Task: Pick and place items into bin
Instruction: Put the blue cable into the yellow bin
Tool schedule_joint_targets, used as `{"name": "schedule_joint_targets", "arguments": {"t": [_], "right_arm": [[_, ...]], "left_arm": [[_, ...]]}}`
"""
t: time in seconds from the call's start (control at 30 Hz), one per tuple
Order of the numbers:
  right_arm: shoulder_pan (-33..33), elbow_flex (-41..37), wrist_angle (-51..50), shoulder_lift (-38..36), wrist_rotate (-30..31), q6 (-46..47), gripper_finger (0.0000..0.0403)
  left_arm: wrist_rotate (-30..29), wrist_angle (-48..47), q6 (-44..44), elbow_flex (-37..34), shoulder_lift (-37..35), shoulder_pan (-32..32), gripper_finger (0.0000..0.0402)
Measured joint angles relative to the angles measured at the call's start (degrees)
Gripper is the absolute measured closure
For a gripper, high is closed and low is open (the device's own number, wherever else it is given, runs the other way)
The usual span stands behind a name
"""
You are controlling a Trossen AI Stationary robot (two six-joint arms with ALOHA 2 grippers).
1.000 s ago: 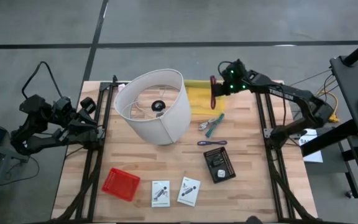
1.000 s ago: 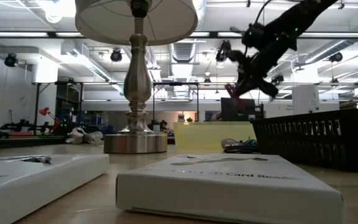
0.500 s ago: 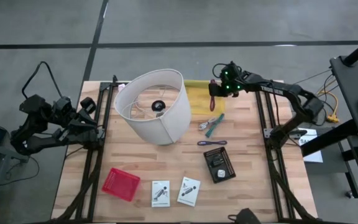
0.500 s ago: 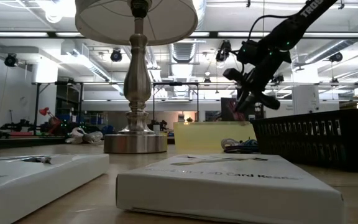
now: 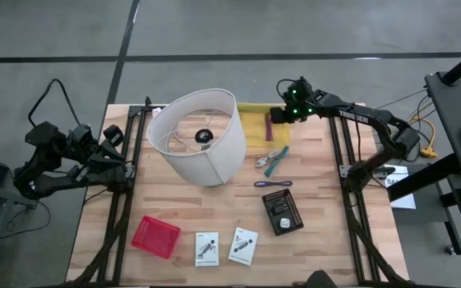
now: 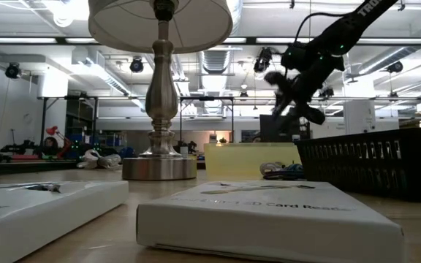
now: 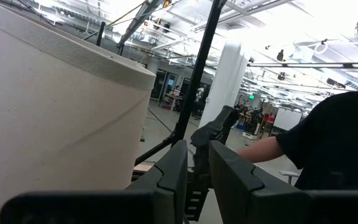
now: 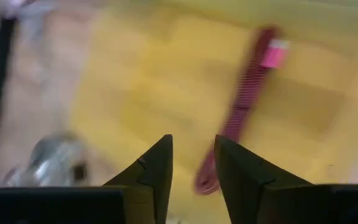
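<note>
My right gripper [image 5: 282, 115] [image 6: 292, 111] hovers open over the yellow bin [image 5: 252, 126] at the table's far edge, touching nothing. A dark red bundled cable [image 5: 268, 126] [image 8: 248, 99] lies flat on the bin's floor, just below the fingers. Green and white cables [image 5: 272, 160] and a purple one [image 5: 273, 184] lie on the wood near the bin. Two white printed cards [image 5: 206, 248] [image 5: 243, 245] lie flat by the near edge. My left gripper [image 7: 196, 167] waits at the table's left side beside the lampshade, its fingers a narrow gap apart.
A large white lampshade [image 5: 198, 136] on a metal lamp base [image 6: 159, 164] stands left of the bin. A black tray [image 5: 282, 212] sits right of centre and a red basket [image 5: 155, 236] near the front left. Bare wood lies between lamp and cards.
My right gripper carried the dark red cable down toward the yellow bin and let go of it. The cable, held upright in the fingers a second ago, has dropped and now lies flat in the bin.
</note>
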Motion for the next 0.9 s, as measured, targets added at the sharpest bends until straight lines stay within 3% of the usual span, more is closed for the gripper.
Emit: {"name": "schedule_joint_targets", "arguments": {"t": [0.17, 0.3, 0.4, 0.53, 0.6, 0.9], "right_arm": [[2.33, 0.02, -0.64, -2.65, -15.49, -18.79, 0.0285], [7.29, 0.02, -4.33, -5.20, -17.04, -42.04, 0.0288], [12.25, 0.02, -7.39, -6.03, -12.24, -56.65, 0.0288], [18.35, 0.02, -11.09, -5.86, 1.77, -64.29, 0.0279], [20.62, 0.01, -13.26, -5.52, 5.36, -68.11, 0.0272], [25.47, -0.22, -16.62, -2.63, 6.01, -73.11, 0.0248]], "left_arm": [[-0.01, 0.00, 0.10, 0.00, 0.00, 0.00, 0.0350], [-0.19, 0.00, 0.45, 0.00, 0.00, 0.00, 0.0350], [-0.44, 0.02, 0.39, 0.00, 0.00, 0.00, 0.0350], [-0.54, 0.02, 0.12, 0.01, 0.00, 0.00, 0.0350], [-0.58, 0.02, 0.10, 0.00, 0.00, 0.00, 0.0350], [-0.62, 0.03, 0.08, 0.00, 0.00, 0.00, 0.0350]]}}
